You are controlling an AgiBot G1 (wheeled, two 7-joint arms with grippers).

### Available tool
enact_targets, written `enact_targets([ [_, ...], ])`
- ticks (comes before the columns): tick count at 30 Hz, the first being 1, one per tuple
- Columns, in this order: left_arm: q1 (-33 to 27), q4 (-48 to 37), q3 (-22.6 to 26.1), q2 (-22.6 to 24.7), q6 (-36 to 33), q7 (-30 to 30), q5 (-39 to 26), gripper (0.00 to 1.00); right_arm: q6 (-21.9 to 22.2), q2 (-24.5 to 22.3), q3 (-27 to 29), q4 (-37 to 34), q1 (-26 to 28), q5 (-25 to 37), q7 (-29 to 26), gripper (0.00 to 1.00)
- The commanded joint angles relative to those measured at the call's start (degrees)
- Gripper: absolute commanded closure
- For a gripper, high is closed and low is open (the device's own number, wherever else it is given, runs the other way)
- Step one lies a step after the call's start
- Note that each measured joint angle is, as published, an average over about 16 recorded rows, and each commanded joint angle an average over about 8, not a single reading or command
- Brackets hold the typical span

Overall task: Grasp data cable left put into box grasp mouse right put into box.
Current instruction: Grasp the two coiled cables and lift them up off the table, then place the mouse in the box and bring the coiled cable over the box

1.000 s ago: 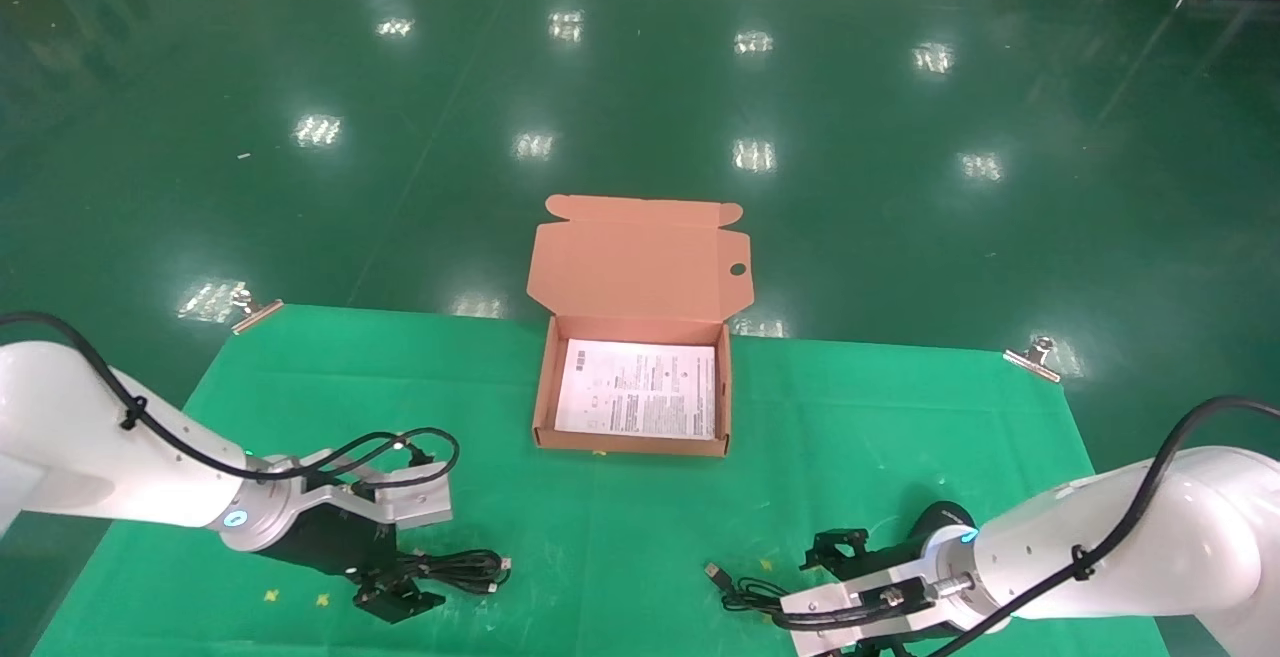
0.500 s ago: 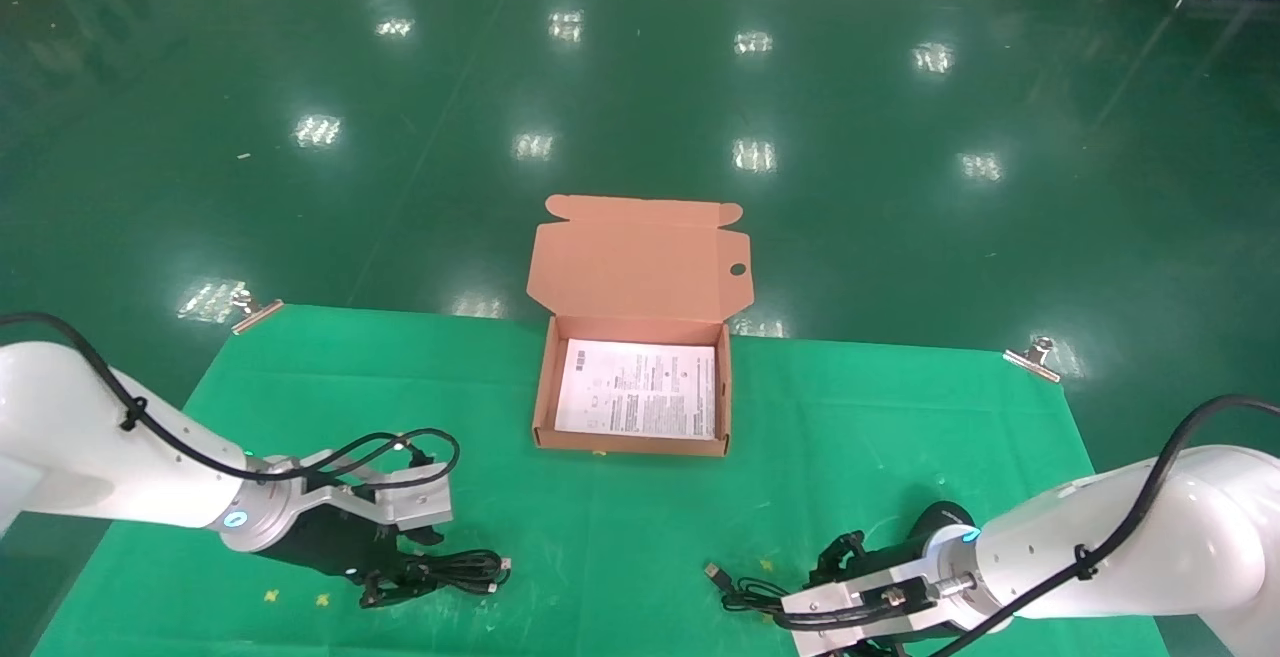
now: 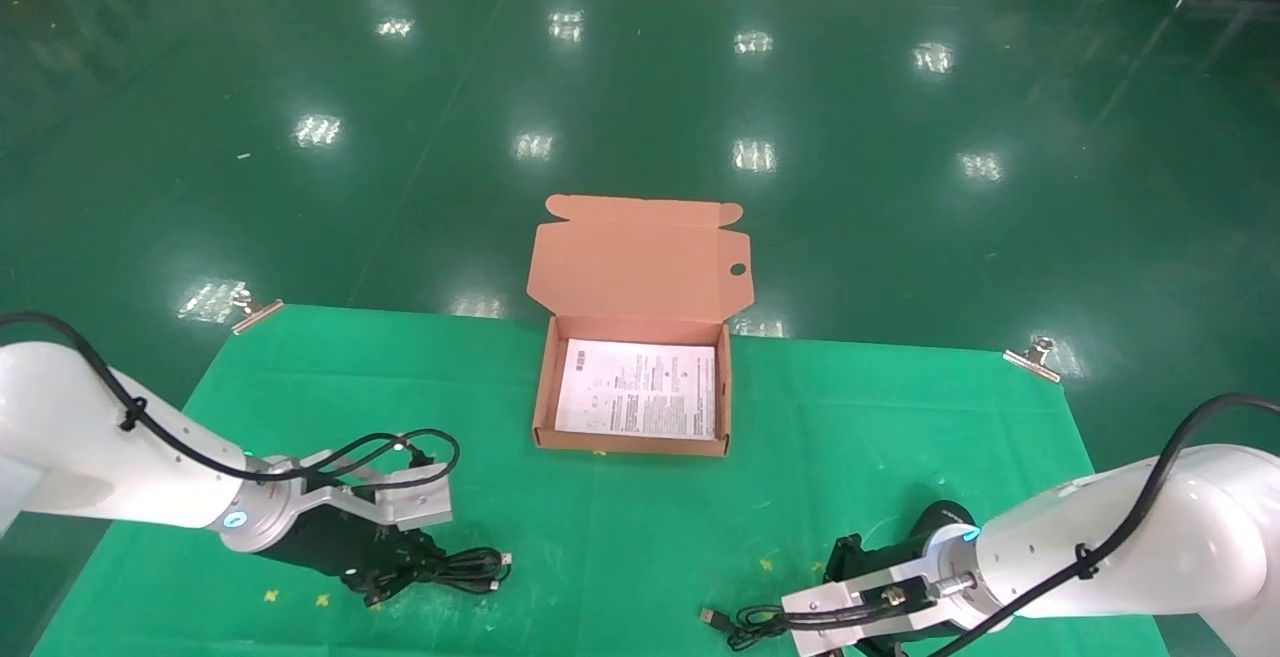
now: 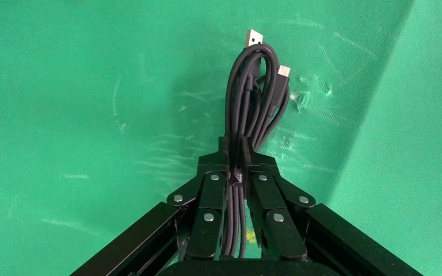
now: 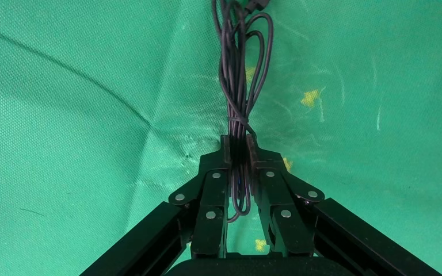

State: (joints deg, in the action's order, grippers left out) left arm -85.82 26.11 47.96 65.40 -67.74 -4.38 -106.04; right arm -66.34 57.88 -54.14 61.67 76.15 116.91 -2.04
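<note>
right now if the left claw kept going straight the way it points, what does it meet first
Probably nothing solid. The left claw is shut on the data cable, whose loops and plugs lead the way; past them the left wrist view shows only green cloth. Depth is unclear.

Matt green woven cloth (image 3: 850, 417) is spread beneath a matt cardboard box (image 3: 640, 267) lined with white printed paper (image 3: 638, 389); the rubbery black data cable (image 4: 253, 103) is tipped with shiny metal plugs; the floor (image 3: 640, 87) is glossy.

Bright overhead light glares on the floor (image 3: 640, 87); frames seem sharp
</note>
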Motion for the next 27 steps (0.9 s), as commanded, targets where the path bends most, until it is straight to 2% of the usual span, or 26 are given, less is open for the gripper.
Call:
enact_targets([
  [1,0.0,0.0,0.0,0.0,0.0,0.0,0.0,1.0,0.0,0.0,0.0,0.0,0.0,0.0,0.0,1.0],
  [16,0.0,0.2,0.1,0.0,0.0,0.1,-0.1,1.0,-0.2,-0.3,0.1,0.1,0.1,-0.2,-0.1,1.0],
  [27,-0.8,3.2,0.2,-1.5,0.1,-0.7,-1.0,1.0,-0.3,-5.5,3.3,3.4,2.3,-1.9,-3.8,1.0],
])
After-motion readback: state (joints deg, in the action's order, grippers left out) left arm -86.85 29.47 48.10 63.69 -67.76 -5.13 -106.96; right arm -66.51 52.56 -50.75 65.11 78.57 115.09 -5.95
